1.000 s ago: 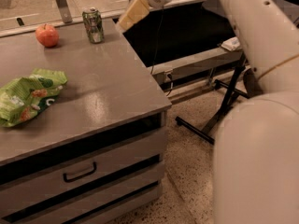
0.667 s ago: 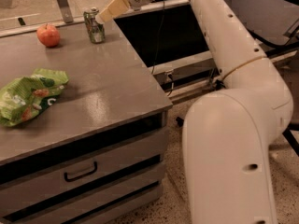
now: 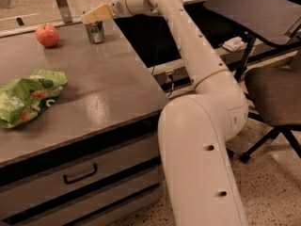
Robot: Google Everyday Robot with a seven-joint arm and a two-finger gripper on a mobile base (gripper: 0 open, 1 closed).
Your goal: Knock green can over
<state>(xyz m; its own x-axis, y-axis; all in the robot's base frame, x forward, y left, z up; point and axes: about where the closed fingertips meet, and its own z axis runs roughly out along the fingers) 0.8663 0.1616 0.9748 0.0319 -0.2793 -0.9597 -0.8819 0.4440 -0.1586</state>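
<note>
Claw (image 3: 94,14): swung left, now at green can (image 3: 96,33) top; open or closed, cannot tell.
Status: upright on table (image 3: 103,93), knock pending.

1. The gripper (image 3: 89,16) was pale tan, sitting just above the top of the green can (image 3: 96,32).
2. The green can was dark green with pale markings.
3. The arm (image 3: 197,60) was cream-white.
4. The apple (image 3: 47,35) was red.
5. The snack bag (image 3: 28,95) was bright green with orange print.
6. The table (image 3: 103,88) was grey-brown, and its drawer handle (image 3: 80,174) was black.
7. The floor (image 3: 273,187) was speckled beige.
</note>
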